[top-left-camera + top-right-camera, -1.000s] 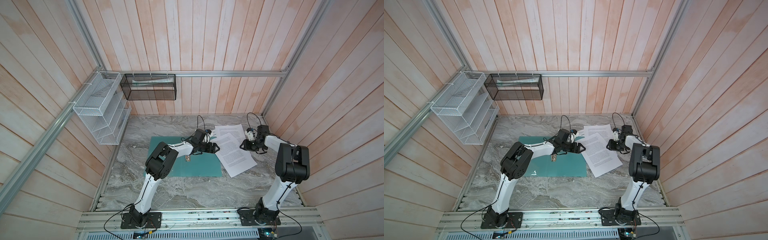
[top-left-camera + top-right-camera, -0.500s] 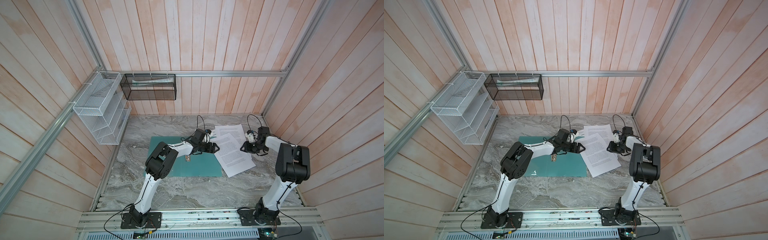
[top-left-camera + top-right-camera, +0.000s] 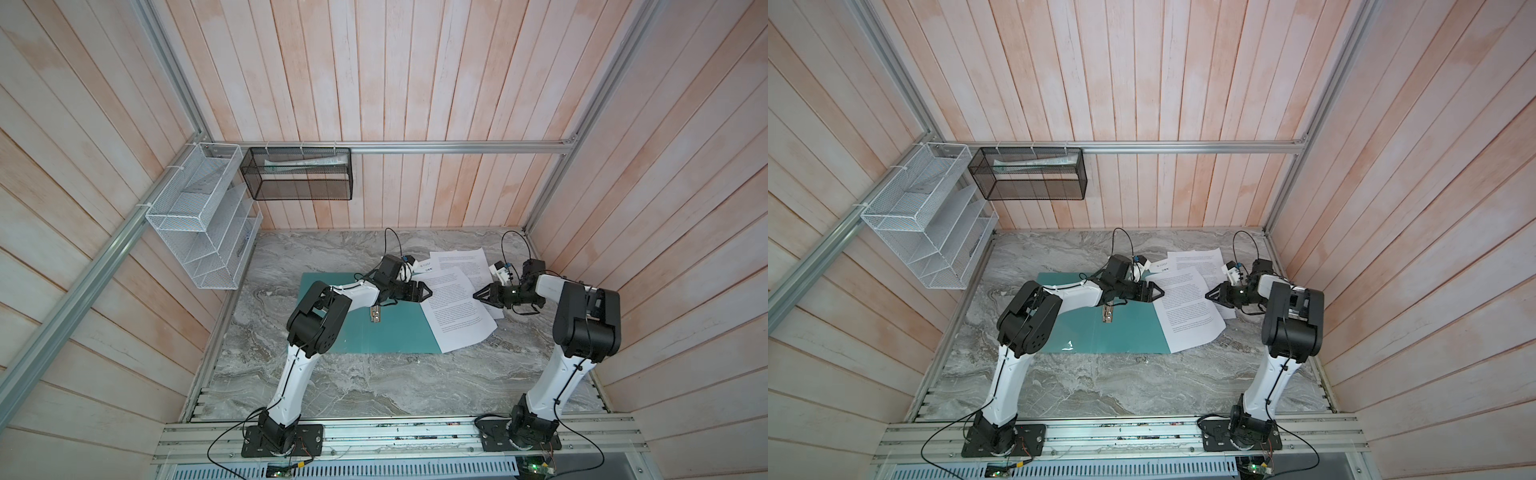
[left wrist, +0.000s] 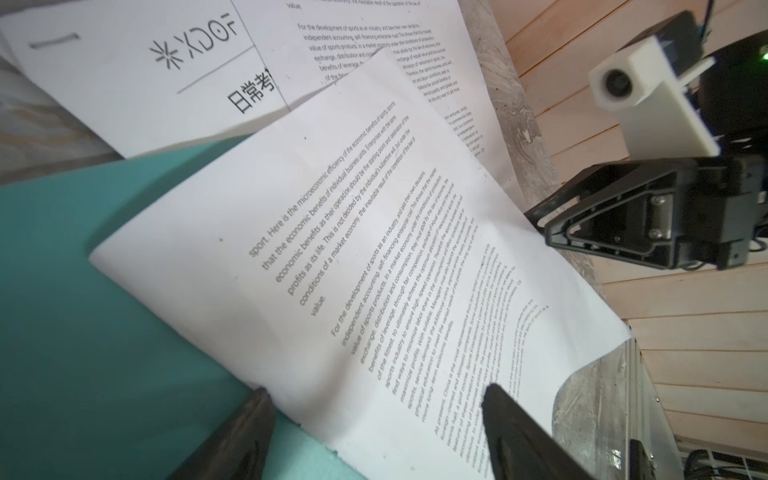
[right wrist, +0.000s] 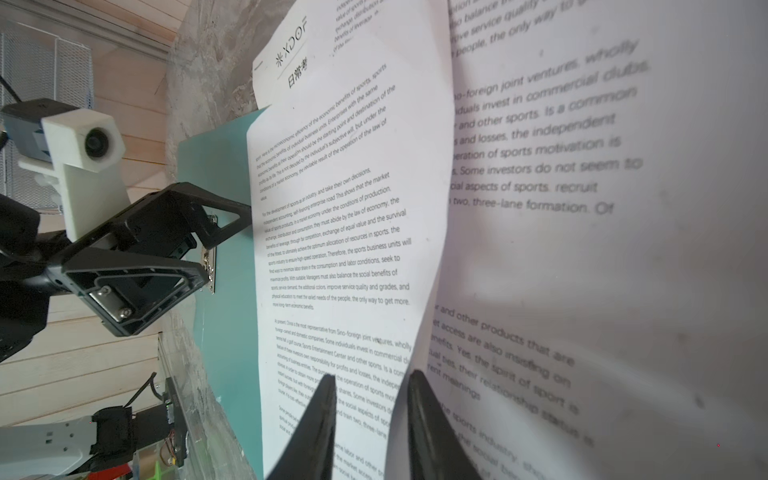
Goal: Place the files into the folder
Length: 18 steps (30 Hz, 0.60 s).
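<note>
Both top views give the full layout: thin teal card folder (image 3: 395, 336) flat on the veined marble tabletop (image 3: 332, 386), long axis left-right, silver clip (image 3: 375, 314) near its middle. The files (image 3: 453, 311) (3 white printed sheets) fan over its right edge, long axes far-to-near, tilted. Only the wrist views show legible print & the logo heading (image 4: 191, 45). The left gripper (image 4: 374, 415) is spread wide, empty, one tip over the folder, one over the top sheet (image 4: 374, 270). On the right gripper (image 5: 372, 380) the jaws are narrow but apart, straddling that sheet's curled-up edge.
</note>
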Motion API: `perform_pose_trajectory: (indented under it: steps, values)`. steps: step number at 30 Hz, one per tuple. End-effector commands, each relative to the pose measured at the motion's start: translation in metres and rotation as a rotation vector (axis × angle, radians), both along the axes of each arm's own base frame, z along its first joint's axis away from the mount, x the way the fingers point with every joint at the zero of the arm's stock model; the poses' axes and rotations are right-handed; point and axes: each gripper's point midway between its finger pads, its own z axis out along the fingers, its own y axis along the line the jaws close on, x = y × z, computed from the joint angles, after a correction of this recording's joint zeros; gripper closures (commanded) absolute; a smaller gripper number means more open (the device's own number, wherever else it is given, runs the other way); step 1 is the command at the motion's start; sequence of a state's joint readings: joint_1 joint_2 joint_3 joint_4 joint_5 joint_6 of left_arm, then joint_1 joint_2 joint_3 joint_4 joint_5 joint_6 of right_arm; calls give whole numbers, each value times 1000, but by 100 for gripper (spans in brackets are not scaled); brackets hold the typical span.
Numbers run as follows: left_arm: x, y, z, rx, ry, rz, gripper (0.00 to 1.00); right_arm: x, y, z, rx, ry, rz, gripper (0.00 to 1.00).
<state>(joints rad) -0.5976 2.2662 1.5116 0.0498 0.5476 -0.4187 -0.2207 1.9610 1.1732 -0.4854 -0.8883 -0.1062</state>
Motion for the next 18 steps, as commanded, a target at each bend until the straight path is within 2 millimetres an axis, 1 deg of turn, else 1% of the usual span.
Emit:
perform_pose_trajectory:
  steps: [1,3,7,10,15,16,18]
  values:
    - [-19,26,-53,118,132,23,18,0,1,-1,5,23,4,74]
    - [-18,27,-54,122,133,25,18,0,-3,-3,-9,29,-15,74]
    - [-17,28,-57,122,139,26,18,-1,-2,-11,-1,62,-17,74]
    - [-16,27,-58,121,140,24,18,-2,5,-14,21,72,-4,74]
    - [-15,26,-59,115,146,25,19,-3,22,-15,63,86,32,75]
    - [-15,25,-59,114,147,24,19,-3,25,-15,78,87,37,75]
    - [-15,26,-60,113,148,26,19,-4,30,-14,105,93,44,82]
